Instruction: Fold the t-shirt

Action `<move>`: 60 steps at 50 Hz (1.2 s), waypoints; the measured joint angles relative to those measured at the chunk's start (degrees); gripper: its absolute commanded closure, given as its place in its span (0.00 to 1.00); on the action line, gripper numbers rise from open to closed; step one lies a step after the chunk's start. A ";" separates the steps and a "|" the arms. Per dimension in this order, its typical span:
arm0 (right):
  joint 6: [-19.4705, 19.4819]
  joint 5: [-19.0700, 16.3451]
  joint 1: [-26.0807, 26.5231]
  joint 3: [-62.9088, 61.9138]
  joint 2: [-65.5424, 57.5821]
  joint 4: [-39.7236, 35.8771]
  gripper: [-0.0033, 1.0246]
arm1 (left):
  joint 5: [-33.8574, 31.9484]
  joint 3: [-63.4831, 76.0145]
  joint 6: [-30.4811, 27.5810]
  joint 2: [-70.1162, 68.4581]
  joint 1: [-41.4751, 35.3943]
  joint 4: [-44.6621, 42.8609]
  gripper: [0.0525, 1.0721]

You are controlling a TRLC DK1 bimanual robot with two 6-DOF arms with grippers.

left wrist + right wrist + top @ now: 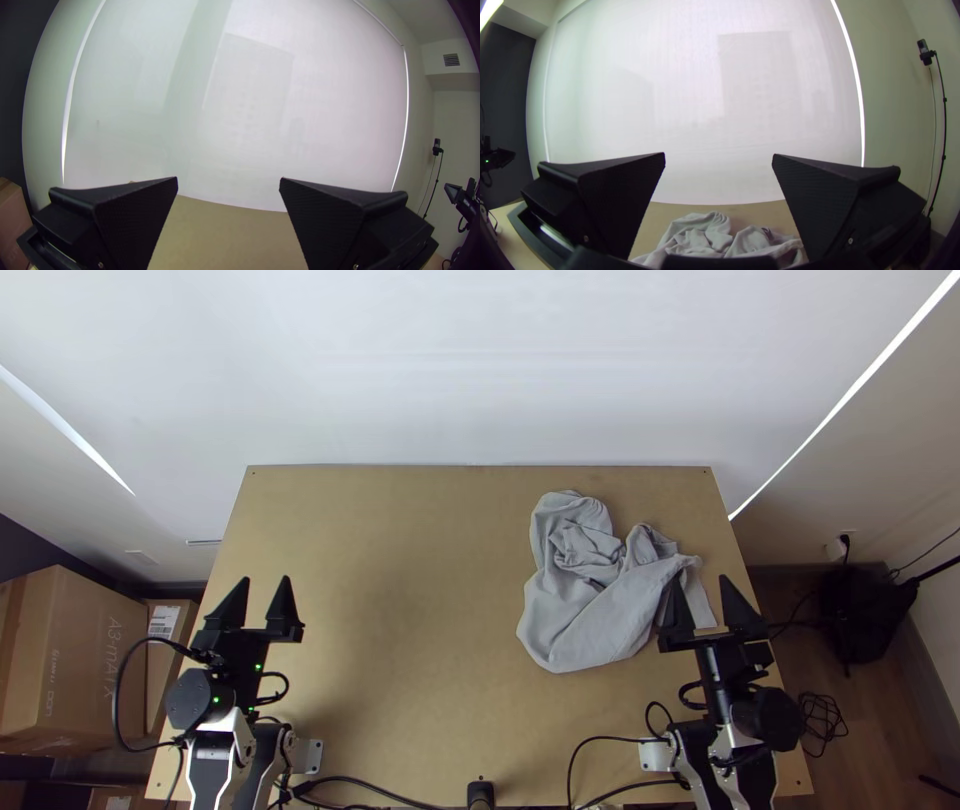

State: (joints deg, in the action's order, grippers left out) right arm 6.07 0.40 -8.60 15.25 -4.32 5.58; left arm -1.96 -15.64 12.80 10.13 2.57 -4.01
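At the far left of the top view, cardboard boxes [75,655] sit beside the surface [400,670]. Toward the lower left, the left claw [265,592] points up the frame — its two black fingers stand wide apart, with nothing between them. Right of centre lies the grey t-shirt [590,620], bunched and crumpled on the surface, its lower part smoother and its upper part heaped in wrinkles. At the lower right, the right claw [705,592] has its fingers apart too — they overlap the t-shirt's right edge from above, though whether they touch it I cannot tell. Farther right, a black cable [822,720] lies coiled on the floor
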 measured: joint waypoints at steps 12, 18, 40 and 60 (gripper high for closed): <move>-0.57 -0.04 -1.73 15.13 -15.69 1.29 0.04 | -0.11 -14.69 -0.04 13.05 -3.61 1.40 0.05; -0.57 -0.07 -1.92 21.38 -21.73 1.16 0.04 | -0.13 -25.27 -0.22 21.57 -6.93 7.58 0.05; -0.28 -0.26 -3.02 42.25 -39.12 -9.44 0.04 | -0.11 -61.51 -0.17 49.33 -15.65 34.27 0.05; 5.84 -0.42 2.25 50.38 -49.81 -26.75 0.04 | -0.55 -75.14 2.14 67.60 -25.07 42.21 0.05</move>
State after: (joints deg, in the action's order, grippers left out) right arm 11.90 -0.01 -6.35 65.63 -54.13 -21.17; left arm -2.50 -90.78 14.94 77.73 -22.50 38.20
